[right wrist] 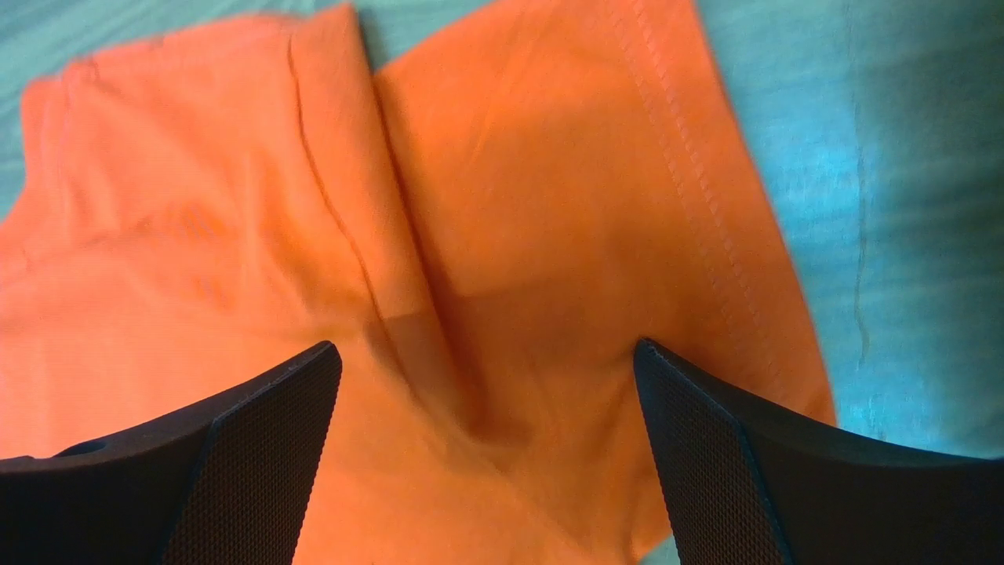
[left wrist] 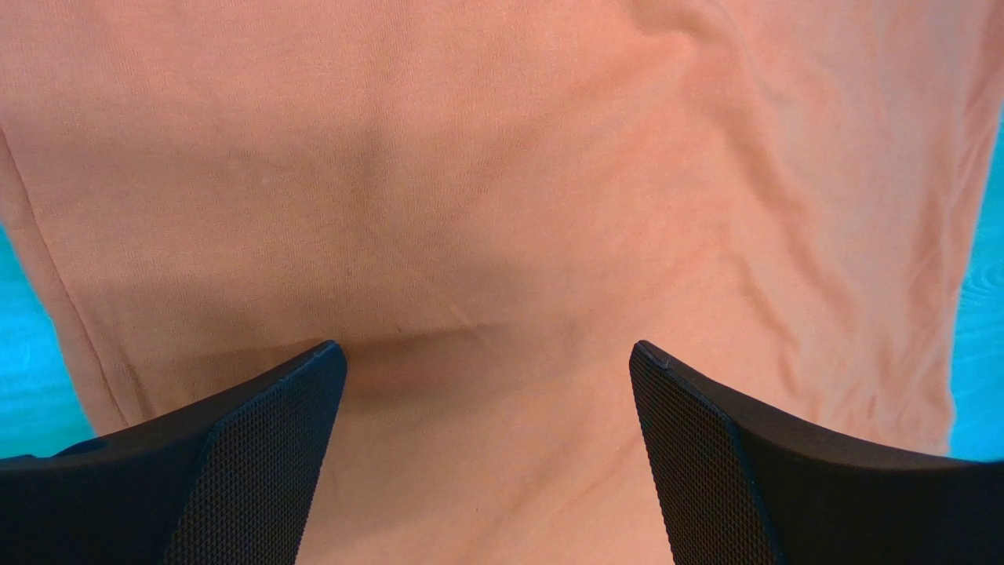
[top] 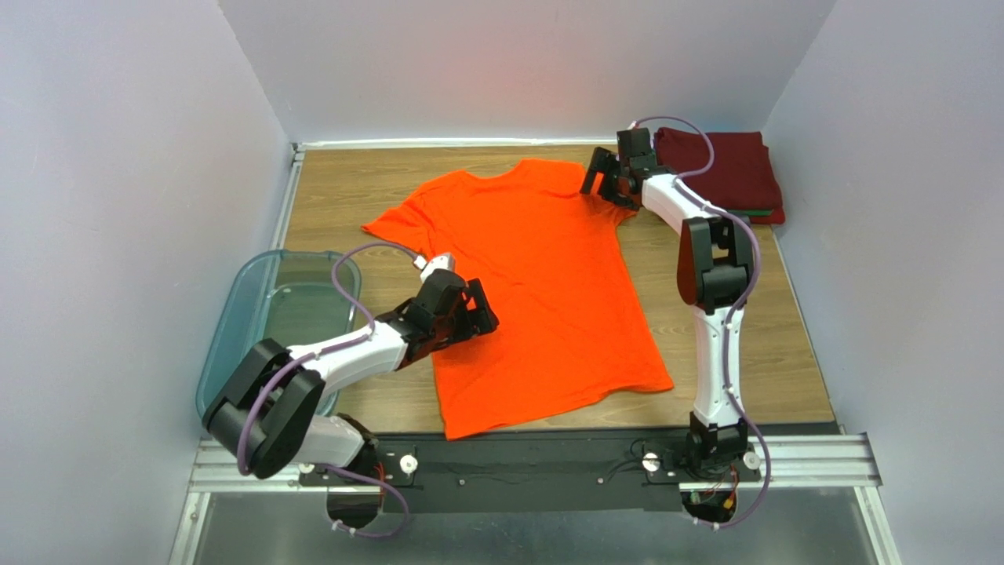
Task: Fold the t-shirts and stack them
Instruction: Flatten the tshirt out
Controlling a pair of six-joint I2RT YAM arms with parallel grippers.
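- While the orange tee [top: 542, 294] lies spread flat mid-table, collar toward the far wall and hem toward the arm bases, neither pincer has any cloth clamped.
- L arm: stretched low from its base, elbow over the bin's near end, forearm angled to the right. L gripper [top: 469, 311] sits at the tee's left edge, about mid-body.
- L wrist cam: L gripper [left wrist: 483, 350] has fingers [left wrist: 253, 459] wide apart, w/ plain tee cloth filling the gap. There's a soft shadowed dip in the cloth between the tips. Can't tell if the pads touch it.
- R arm: rises from its base, elbow high, then reaches far and to the left. R gripper [top: 603, 177] is at the tee's far-right sleeve.
- R wrist cam: R gripper [right wrist: 486, 347] is also spread wide. Beneath it the sleeve [right wrist: 566, 212] shows a stitched hem and a crease running down beside it.
- Only the top cam gives whole arm poses & the tee's full outline. Only the wrist cams show the finger gaps & cloth detail; the sleeve is mostly hidden under the R gripper from above.
- Maroon stack [top: 731, 171]: folded tees in the far-right corner, just beside the R gripper. Thin red & green edges peek out at its near side.
- Bin [top: 253, 318]: along the left edge of the table [top: 778, 341], apart from the tee.
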